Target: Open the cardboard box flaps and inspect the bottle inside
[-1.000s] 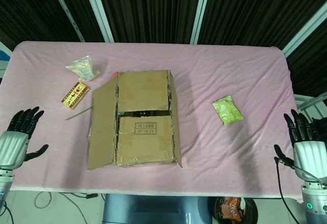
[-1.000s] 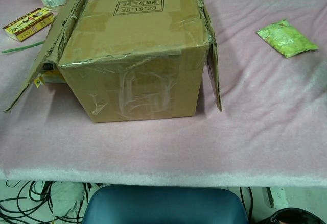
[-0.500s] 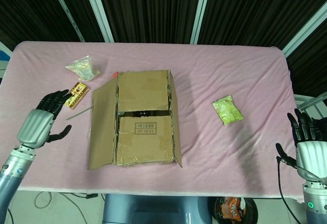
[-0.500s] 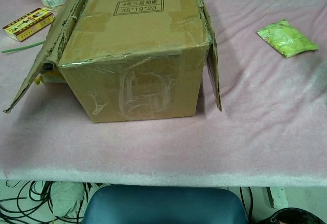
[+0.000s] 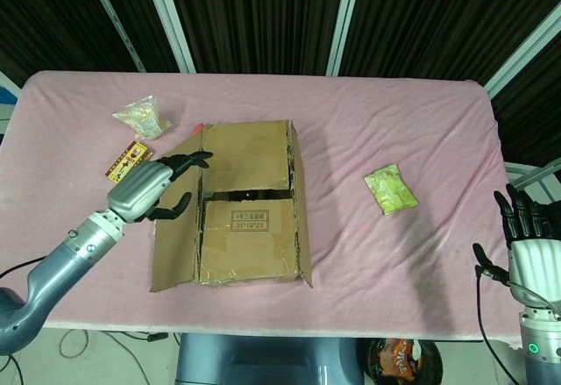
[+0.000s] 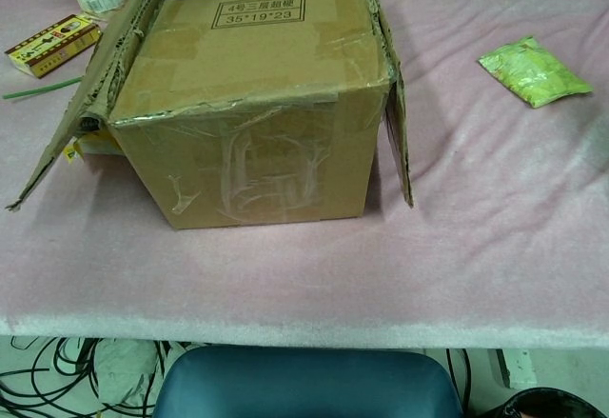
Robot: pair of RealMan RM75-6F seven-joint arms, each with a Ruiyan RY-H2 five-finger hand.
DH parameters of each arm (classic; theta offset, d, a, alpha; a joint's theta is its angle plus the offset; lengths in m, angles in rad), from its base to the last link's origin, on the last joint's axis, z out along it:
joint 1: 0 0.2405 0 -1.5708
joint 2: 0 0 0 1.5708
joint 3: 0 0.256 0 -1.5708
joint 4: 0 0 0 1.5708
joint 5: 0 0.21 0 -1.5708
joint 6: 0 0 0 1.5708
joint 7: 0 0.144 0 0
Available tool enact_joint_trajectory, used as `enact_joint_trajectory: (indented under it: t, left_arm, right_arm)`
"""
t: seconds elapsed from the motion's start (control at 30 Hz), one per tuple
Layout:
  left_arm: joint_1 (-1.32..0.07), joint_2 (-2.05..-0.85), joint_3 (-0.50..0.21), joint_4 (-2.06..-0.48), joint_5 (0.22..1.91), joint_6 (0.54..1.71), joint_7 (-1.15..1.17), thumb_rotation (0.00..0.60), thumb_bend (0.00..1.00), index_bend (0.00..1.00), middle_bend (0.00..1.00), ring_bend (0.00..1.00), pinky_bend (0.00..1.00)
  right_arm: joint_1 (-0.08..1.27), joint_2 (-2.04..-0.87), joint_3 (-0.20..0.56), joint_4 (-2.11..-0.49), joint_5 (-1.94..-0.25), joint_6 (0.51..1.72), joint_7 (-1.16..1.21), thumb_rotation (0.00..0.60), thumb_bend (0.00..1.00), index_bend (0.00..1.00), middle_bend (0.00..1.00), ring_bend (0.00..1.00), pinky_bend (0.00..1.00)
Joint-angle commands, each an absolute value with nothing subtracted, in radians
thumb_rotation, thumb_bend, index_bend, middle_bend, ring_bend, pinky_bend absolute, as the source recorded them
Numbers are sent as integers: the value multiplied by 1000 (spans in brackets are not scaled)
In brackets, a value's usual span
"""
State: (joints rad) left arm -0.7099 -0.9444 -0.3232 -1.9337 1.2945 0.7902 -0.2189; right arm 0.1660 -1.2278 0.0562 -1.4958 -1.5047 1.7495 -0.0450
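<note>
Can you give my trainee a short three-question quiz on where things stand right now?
1. True or false: the left hand is over the cardboard box.
2. Which lies right of the box on the pink cloth? A) green packet B) yellow-and-red carton C) clear bag
3. Fill in: the right hand holds ____.

Key: 1 true, above the box's left flap, fingers spread. 2 A. 3 nothing; it is at the table's right edge.

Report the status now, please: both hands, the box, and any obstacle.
Left hand open, over cardboard box's left outer flap. Right hand open, idle at table edge. Inner flaps closed; bottle unseen. No obstacle.
</note>
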Motion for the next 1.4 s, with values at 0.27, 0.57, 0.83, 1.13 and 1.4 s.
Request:
enact_joint_trajectory:
  t: [0.27,0.57,0.83,1.13,1.4]
  left_arm:
    - [-874,-1020,-358,-1873,1101,614,-257,600,577,142,320,250,331]
    - [-985,-1087,-314,-1794,960,532,-189,600,580,162,331,260,336]
    - [-1046,-1139,-284,-1766,884,521,-150,600,580,165,334,263,342]
    - [-1080,-1173,-264,-1761,840,529,-132,600,580,165,340,292,371]
    - [-1068,-1149,-271,-1798,827,547,-155,600,580,165,341,328,414]
  right_arm:
    - [154,-1231,70,-1493,-1510,1730,-32,600,328,0,0,60,227]
    - [144,-1236,79,-1491,-1518,1719,-34,600,329,0,1,60,228]
    - [129,-1243,79,-1483,-1526,1716,-31,600,328,0,0,60,227]
    - [116,-1252,86,-1468,-1533,1717,-22,600,329,0,1,60,227]
    - [120,-1247,99,-1479,-1538,1703,-26,600,329,0,0,61,227]
